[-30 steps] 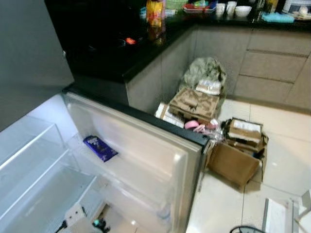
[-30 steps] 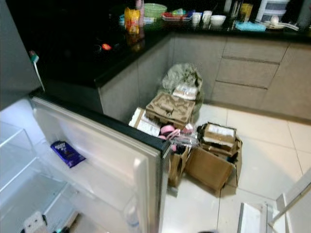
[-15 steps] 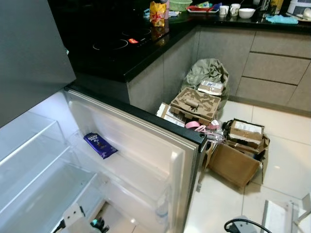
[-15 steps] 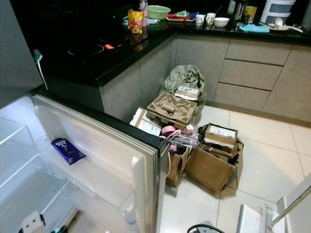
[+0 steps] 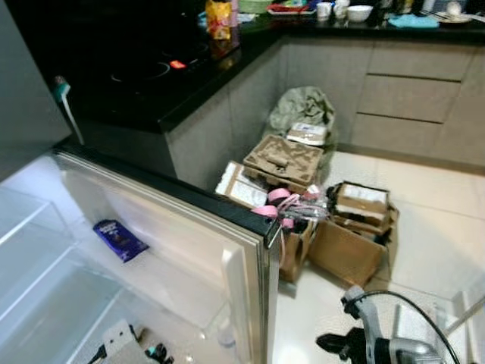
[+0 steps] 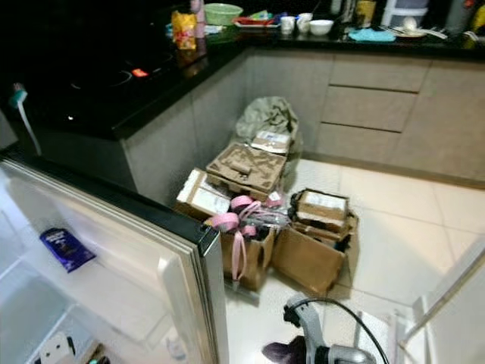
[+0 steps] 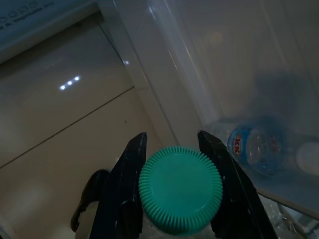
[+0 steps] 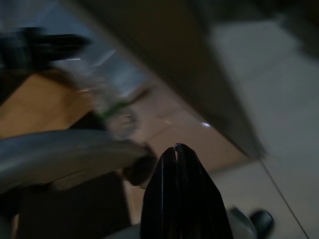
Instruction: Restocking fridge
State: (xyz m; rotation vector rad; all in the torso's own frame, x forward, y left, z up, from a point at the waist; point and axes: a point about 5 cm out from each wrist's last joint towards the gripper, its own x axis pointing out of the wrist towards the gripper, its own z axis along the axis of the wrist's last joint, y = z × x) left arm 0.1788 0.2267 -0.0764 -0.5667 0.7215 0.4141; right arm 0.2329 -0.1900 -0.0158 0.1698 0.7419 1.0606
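The green-capped bottle [image 7: 180,188] shows little more than its lid; its body is cut off by the picture's edge between the left tool's fingers [image 7: 127,184]. The right wrist view is motion-blurred, but a cardboard box and floor tiles beyond the right tool [image 8: 176,149] can still be made out. The water bottle [image 7: 258,149] beyond is hazy behind the translucent door shelf [image 7: 234,99].

A home kitchen; black counter [image 5: 144,91] with a built-in hob [image 5: 144,72], grey drawers [image 5: 413,95], dishes [image 5: 358,12], open fridge door [image 5: 189,243]; cardboard boxes [image 5: 345,239] on the tiled floor [image 5: 439,220].
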